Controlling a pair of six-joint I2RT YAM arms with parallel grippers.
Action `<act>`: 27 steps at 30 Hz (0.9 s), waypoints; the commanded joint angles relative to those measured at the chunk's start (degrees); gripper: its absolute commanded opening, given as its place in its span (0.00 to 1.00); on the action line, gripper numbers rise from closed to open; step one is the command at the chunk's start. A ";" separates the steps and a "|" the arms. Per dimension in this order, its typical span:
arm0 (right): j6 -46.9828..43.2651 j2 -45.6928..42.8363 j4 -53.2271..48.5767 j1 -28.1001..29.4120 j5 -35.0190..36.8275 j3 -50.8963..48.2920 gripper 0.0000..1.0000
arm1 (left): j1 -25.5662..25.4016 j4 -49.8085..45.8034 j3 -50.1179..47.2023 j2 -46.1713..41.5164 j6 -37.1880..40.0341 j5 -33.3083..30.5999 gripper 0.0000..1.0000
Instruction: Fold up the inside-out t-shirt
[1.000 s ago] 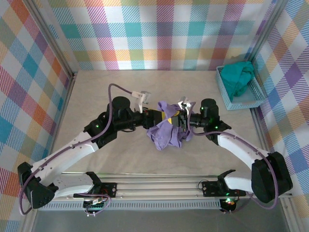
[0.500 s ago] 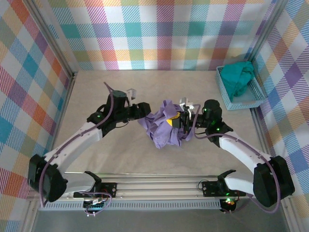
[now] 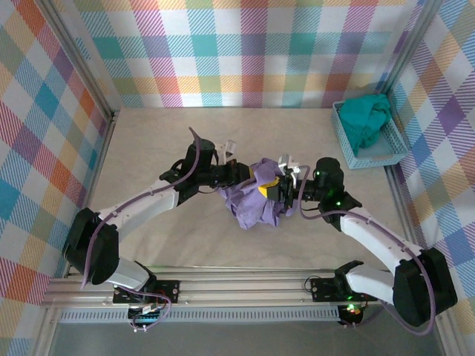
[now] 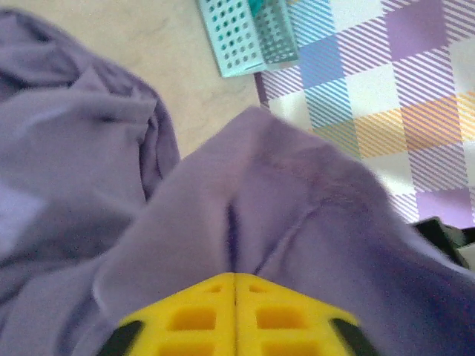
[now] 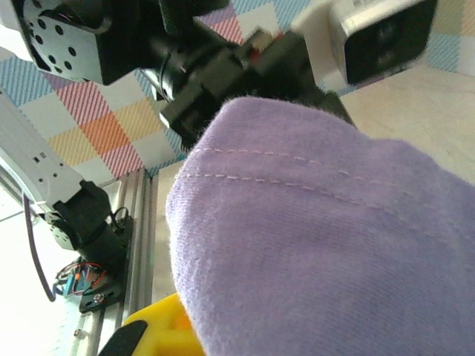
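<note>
The inside-out t-shirt (image 3: 252, 204) is a bunched lavender heap in the middle of the table, lifted at its top between the two grippers. My left gripper (image 3: 247, 176) reaches in from the left. In the left wrist view its yellow fingers (image 4: 185, 319) are pressed together, and a fold of the t-shirt (image 4: 282, 200) is pinched at their tips. My right gripper (image 3: 272, 188) comes in from the right, close against the left one. A stitched hem of the t-shirt (image 5: 319, 245) drapes over its jaws, leaving one yellow finger (image 5: 152, 332) showing.
A light-blue perforated basket (image 3: 386, 152) sits at the back right by the wall, with a teal-green garment (image 3: 367, 119) in it; the basket (image 4: 249, 37) also appears in the left wrist view. Checked walls enclose the table, and a metal rail (image 3: 245, 285) runs along the near edge.
My left gripper opened, swung right into the top of the shirt and shut on a fold beside the right gripper. The right gripper stayed shut and hardly moved.
</note>
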 commanded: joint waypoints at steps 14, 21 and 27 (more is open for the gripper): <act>3.85 -7.92 -5.02 0.25 11.67 -4.58 0.01 | 0.58 4.21 -8.04 -16.29 14.49 -10.20 0.00; 3.75 -10.39 2.14 0.29 5.49 -4.69 0.00 | 4.21 -1.99 -2.47 -1.18 -0.48 -0.03 0.44; 3.21 -8.12 2.51 0.99 2.92 -3.06 0.00 | 1.85 1.88 -0.46 2.98 -3.33 2.89 0.60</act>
